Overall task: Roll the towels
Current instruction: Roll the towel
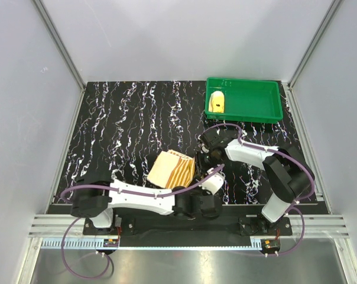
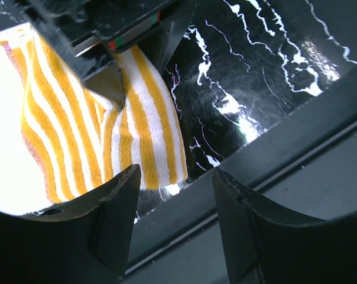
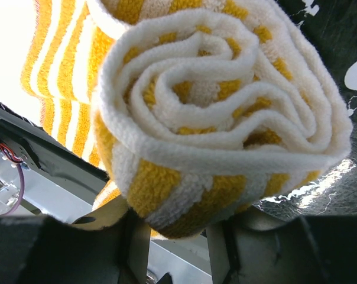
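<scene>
The striped towel (image 1: 171,170) lies near the front edge of the mat (image 1: 125,130), with its right side wound into a tight roll. The right gripper (image 1: 199,158) is up against that roll — the coil hides its fingertips, so I cannot tell whether it pinches. The left gripper (image 2: 175,177) stands spread and empty, the striped towel just beside it. The yellow towel (image 1: 217,102) sits in the tray (image 1: 243,81) — well apart.

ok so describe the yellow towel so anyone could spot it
Find the green tray at the far right corner of the black marbled table. The yellow towel lies inside, near the tray's left end, as a small bundle. It is yellow and creamy white with a small dark spot, unlike the larger orange-and-cream striped towel out on the table.
</scene>
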Controlling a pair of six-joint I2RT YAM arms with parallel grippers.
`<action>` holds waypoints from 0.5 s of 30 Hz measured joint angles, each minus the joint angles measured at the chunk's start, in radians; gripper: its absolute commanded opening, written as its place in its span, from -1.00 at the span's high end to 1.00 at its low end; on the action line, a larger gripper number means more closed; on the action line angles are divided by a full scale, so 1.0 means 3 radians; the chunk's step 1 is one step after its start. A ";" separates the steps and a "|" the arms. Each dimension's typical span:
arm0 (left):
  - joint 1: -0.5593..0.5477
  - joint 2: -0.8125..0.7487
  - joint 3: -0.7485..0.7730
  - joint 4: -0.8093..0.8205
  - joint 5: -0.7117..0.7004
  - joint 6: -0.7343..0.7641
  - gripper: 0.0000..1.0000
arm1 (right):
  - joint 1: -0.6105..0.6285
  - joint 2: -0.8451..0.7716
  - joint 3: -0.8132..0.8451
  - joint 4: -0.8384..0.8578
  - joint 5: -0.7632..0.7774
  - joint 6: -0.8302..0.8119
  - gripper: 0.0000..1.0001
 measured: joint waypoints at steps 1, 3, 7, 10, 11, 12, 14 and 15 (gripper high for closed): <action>-0.0006 0.0057 0.0032 -0.0010 -0.0038 0.0009 -0.14 | 0.0000 0.0000 0.0000 -0.0004 -0.0004 -0.0003 0.15; -0.0009 0.0163 0.0081 -0.0020 -0.0095 0.0019 -0.14 | 0.0001 0.0000 0.0000 -0.0009 -0.0017 -0.0005 0.14; -0.0005 0.0337 0.0104 -0.0025 -0.0164 0.0042 -0.17 | 0.0004 0.0001 0.0000 -0.0017 -0.0046 -0.0015 0.15; -0.0005 0.0460 0.0104 -0.0046 -0.0212 0.0038 -0.23 | 0.0004 0.0004 -0.0001 -0.0015 -0.0057 -0.0018 0.15; -0.0005 0.0492 0.0107 -0.0062 -0.0244 0.0025 -0.26 | 0.0004 0.0005 -0.0001 -0.0014 -0.0060 -0.0018 0.15; -0.0009 0.0525 0.0118 -0.0089 -0.0270 0.0004 -0.29 | 0.0004 0.0006 -0.0001 -0.0013 -0.0066 -0.0018 0.15; -0.0009 0.0572 0.0158 -0.0149 -0.0312 -0.0046 -0.35 | 0.0004 0.0009 -0.0003 -0.0011 -0.0075 -0.0018 0.15; -0.0006 0.0593 0.0182 -0.0186 -0.0329 -0.0081 -0.34 | 0.0004 0.0009 -0.0004 -0.0010 -0.0076 -0.0018 0.15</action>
